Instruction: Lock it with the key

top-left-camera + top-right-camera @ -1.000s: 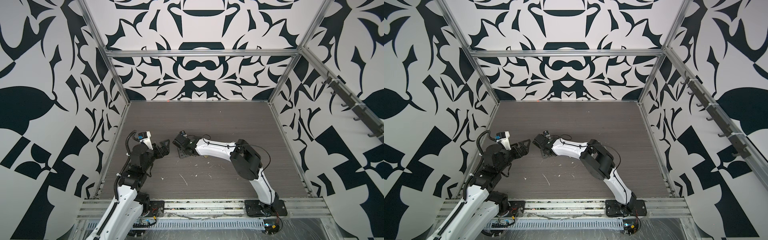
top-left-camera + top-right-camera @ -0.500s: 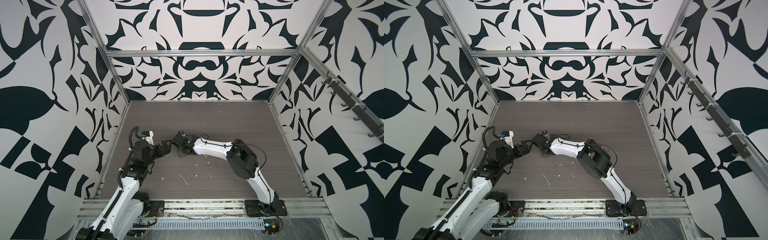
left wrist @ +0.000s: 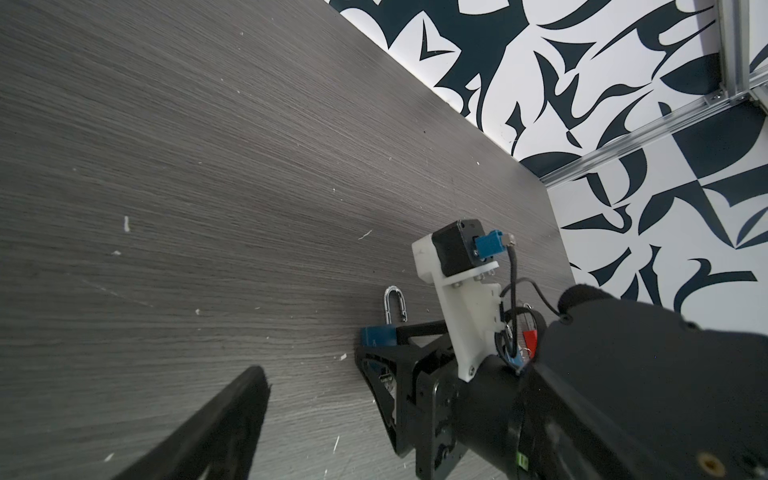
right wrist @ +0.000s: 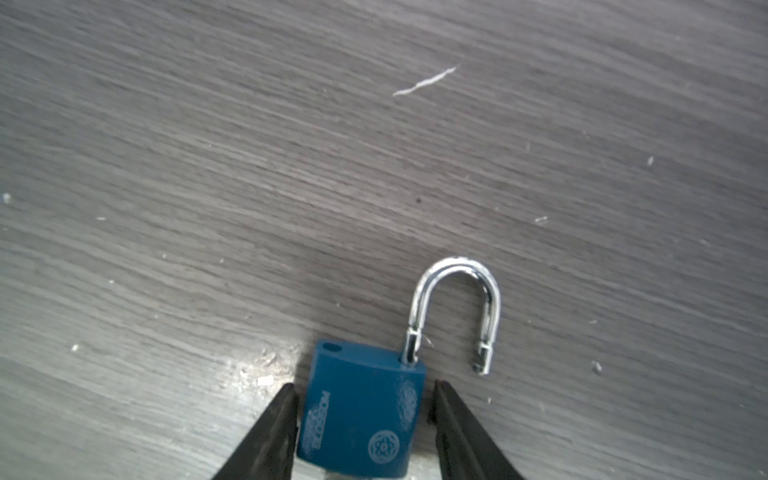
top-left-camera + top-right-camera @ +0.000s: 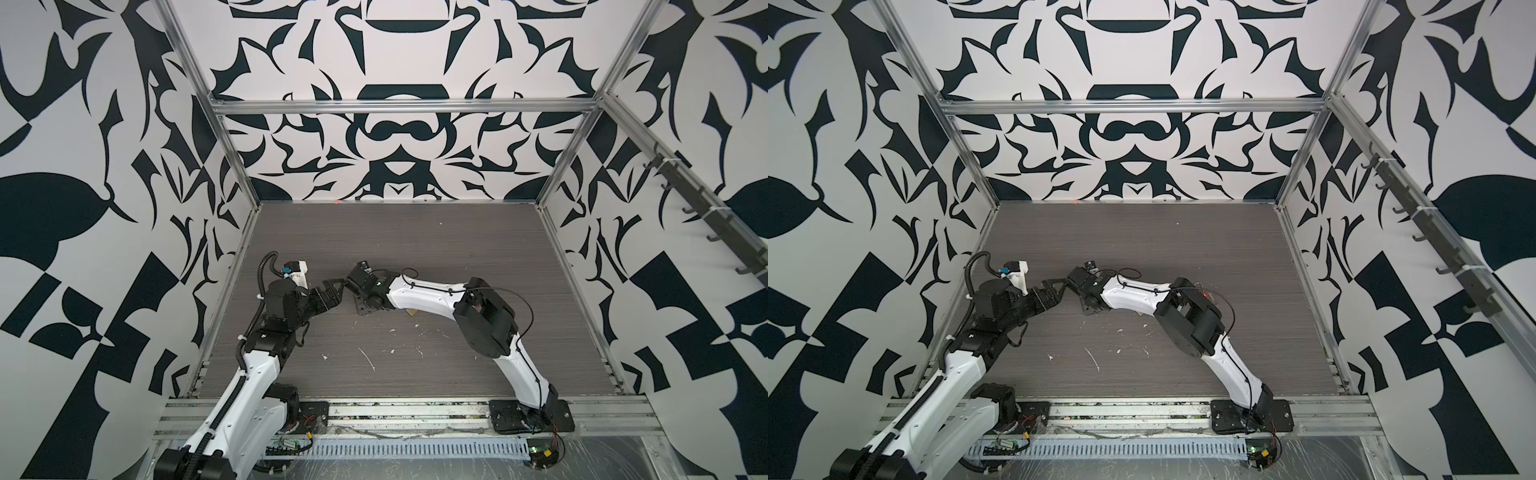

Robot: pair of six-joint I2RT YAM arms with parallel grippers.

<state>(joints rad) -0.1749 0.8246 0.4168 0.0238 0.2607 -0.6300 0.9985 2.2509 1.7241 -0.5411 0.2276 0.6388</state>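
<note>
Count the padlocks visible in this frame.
1. The blue padlock lies flat on the table between the right gripper's open jaws, with its shackle swung open. Parts of the table are hidden, so another may be out of sight.

Two robot arms stand here, one left arm (image 5: pixel 257 374) and one right arm (image 5: pixel 428 293), with two grippers: one left gripper (image 5: pixel 337 292) and one right gripper (image 4: pixel 363 386). One blue padlock (image 4: pixel 361 419) with one silver shackle (image 4: pixel 455 291) lies on the one grey table (image 5: pixel 415 249), toward nine o'clock of its middle. At least five white scraps (image 5: pixel 368 359) lie toward six o'clock.
</note>
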